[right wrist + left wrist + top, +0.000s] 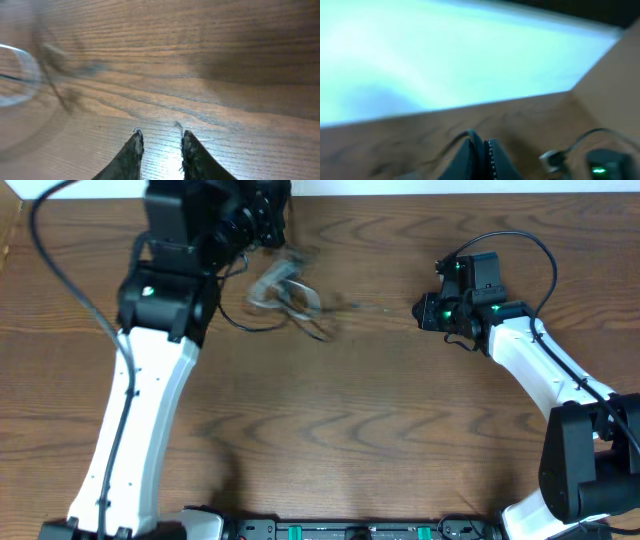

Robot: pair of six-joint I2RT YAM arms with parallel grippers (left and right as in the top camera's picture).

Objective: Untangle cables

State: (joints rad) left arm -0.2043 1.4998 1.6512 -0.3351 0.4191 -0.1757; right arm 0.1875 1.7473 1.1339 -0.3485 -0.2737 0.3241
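Note:
In the overhead view the white cable [272, 286] is a blurred loop hanging below my left gripper [272, 232], near the table's far edge. The thin black cable [255, 326] trails under it across the wood. In the left wrist view my left gripper [481, 146] is shut on the black cable [456, 140], which runs out of the jaws to the left. Part of my right gripper shows to the right. My right gripper [424, 311] is open and empty, right of the cables. In the right wrist view its fingers [159, 134] are low over bare wood, with the blurred white cable [22, 75] at far left.
The wooden table [380, 410] ends at a white wall strip [445, 60] just beyond the left gripper. Thick black robot wires [60, 270] loop at the left arm and over the right arm [530, 250].

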